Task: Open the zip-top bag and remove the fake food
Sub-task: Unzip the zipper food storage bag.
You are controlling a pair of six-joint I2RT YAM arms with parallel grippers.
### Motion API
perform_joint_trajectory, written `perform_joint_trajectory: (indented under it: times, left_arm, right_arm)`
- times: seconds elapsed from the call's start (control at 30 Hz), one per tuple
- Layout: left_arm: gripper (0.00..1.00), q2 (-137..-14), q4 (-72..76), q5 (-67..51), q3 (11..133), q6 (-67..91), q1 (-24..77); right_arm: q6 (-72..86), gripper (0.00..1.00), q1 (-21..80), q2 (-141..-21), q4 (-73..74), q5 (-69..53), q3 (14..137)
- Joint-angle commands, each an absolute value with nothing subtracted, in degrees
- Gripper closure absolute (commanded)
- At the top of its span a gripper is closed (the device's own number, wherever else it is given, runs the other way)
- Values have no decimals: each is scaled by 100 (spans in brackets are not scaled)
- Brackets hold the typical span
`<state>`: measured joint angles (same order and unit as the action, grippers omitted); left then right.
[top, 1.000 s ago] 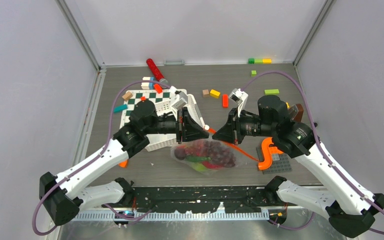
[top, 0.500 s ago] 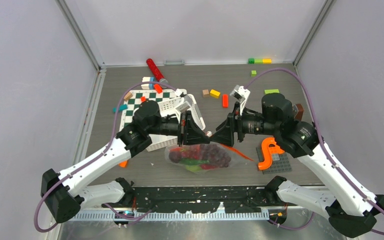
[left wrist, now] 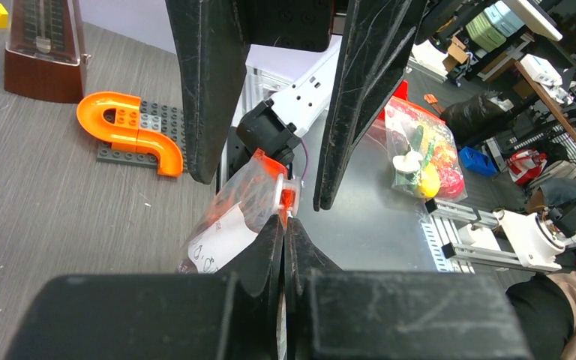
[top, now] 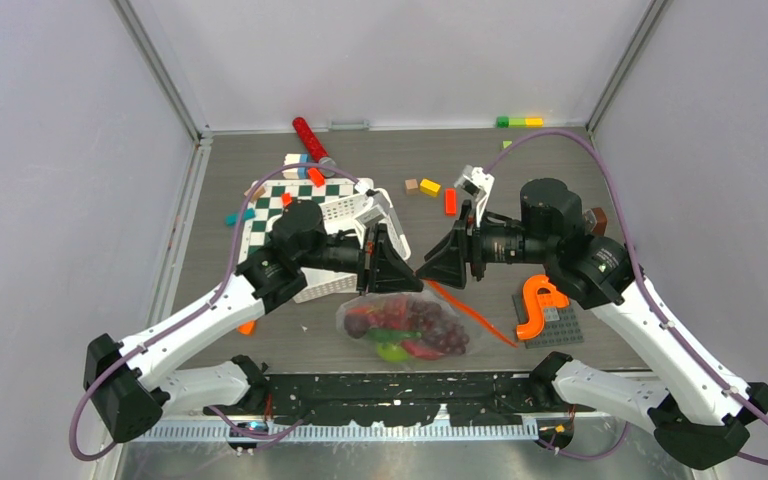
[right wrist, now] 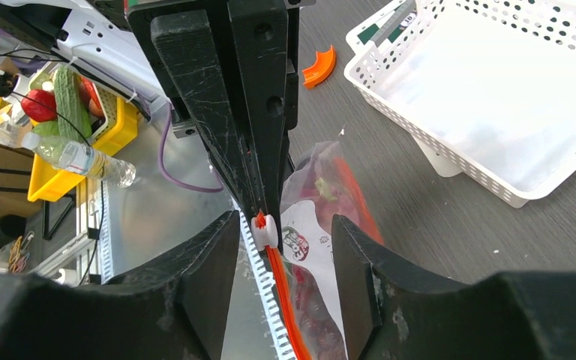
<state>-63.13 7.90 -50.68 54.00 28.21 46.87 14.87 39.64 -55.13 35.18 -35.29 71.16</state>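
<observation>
The zip-top bag (top: 405, 325) hangs clear and crinkly above the table's front. Its fake food (top: 430, 322) shows through as red, green and dark purple pieces. The orange zip strip (top: 475, 315) runs out to the right. My left gripper (left wrist: 285, 219) is shut on the bag's top edge just below the white slider (left wrist: 289, 196). My right gripper (right wrist: 281, 247) is open. Its fingers (right wrist: 210, 277) stand on either side of the slider (right wrist: 266, 231) and the zip strip (right wrist: 283, 300) without touching them. In the top view the two grippers meet tip to tip, left (top: 400, 275) and right (top: 437, 270).
A white slotted basket (right wrist: 510, 97) stands behind the bag, over a green checked board (top: 290, 195). Orange track pieces sit on a grey plate (top: 538, 305) at the right, with a brown metronome (left wrist: 41, 45) beyond. Coloured blocks (top: 429, 186) and a red cylinder (top: 310, 138) are scattered at the back.
My right gripper went from shut to open and moved up a little, so its fingers now straddle the slider. The left gripper stayed shut on the bag's edge; the bag shifted slightly toward the front.
</observation>
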Motion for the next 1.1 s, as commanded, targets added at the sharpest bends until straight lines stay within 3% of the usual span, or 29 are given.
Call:
perform_joint_trajectory:
  times: [0.0, 0.1, 0.27, 0.33, 0.43, 0.67, 0.83, 0.93, 1.07]
  left_arm:
    - [100, -6272, 1222, -5198, 5757, 2839, 4720]
    - [100, -6280, 1213, -5185, 5756, 2839, 4728]
    - [100, -6282, 1196, -5157, 5754, 2837, 4735]
    - [100, -6275, 1174, -5122, 5756, 2830, 4737]
    - [100, -6270, 1152, -5106, 5756, 2830, 4742]
    - [100, -6278, 1130, -5055, 5777, 2819, 4746]
    - [100, -6303, 1083, -5050, 5824, 2812, 4746]
    - [100, -6306, 1072, -5053, 5830, 2812, 4748]
    - [100, -6330, 1072, -5045, 5832, 2812, 4746]
  right_arm:
    - [1408, 48, 3981, -5414, 3282, -3755, 7232]
    - [1444, 55, 3979, -5410, 3264, -3852, 7188]
    - [1451, 79, 3981, -5439, 3258, -3956, 7157]
    - [1461, 78, 3981, -5436, 3248, -3978, 7144]
    - [1453, 66, 3983, -5417, 3244, -3993, 7110]
    - [1446, 71, 3980, -5405, 3251, -4059, 7040]
    - [1446, 68, 3977, -5378, 3256, -4066, 6984]
    - [1448, 73, 3981, -5335, 3263, -4077, 6951]
    - [1442, 89, 3979, -5274, 3280, -4065, 6942]
